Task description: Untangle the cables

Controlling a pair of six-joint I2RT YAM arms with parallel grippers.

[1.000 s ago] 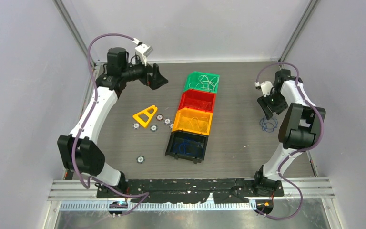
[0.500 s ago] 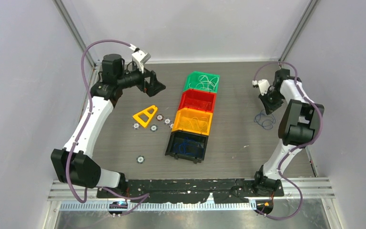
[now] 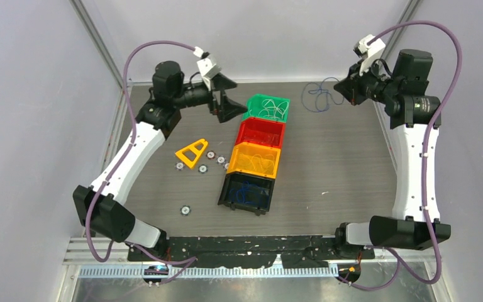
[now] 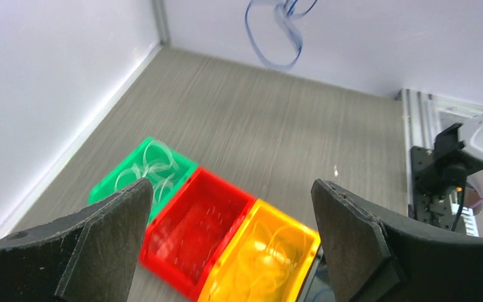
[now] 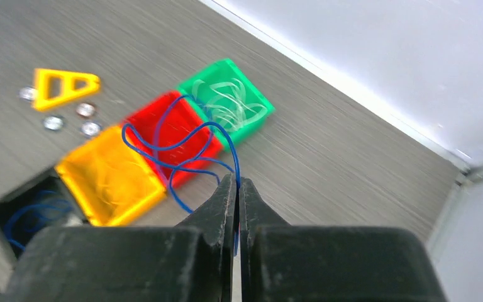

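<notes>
Now the right hand [image 5: 236,189] is pinched shut on a blue cable [image 5: 176,148]. Its loops hang free in the air just ahead of the tips, clear of the table [image 3: 327,157]. The left hand [image 4: 229,185] is spread wide and holds nothing, with the green bin [image 3: 251,107] just below it and the dangling cable well ahead and higher.

I judge this to be the sorting step: one strand is free and wants its bin. More blue cables [image 3: 248,194] lie in the black bin [image 3: 225,189], away from the right hand at the far end of the row of bins [image 3: 239,132]. The next move calls for a carry along that row, keeping the loops high enough not to snag a rim, then a release over black.

Bare table lies under the right hand. The back wall [image 3: 277,38] is close beside it, so the open room is toward the bins
</notes>
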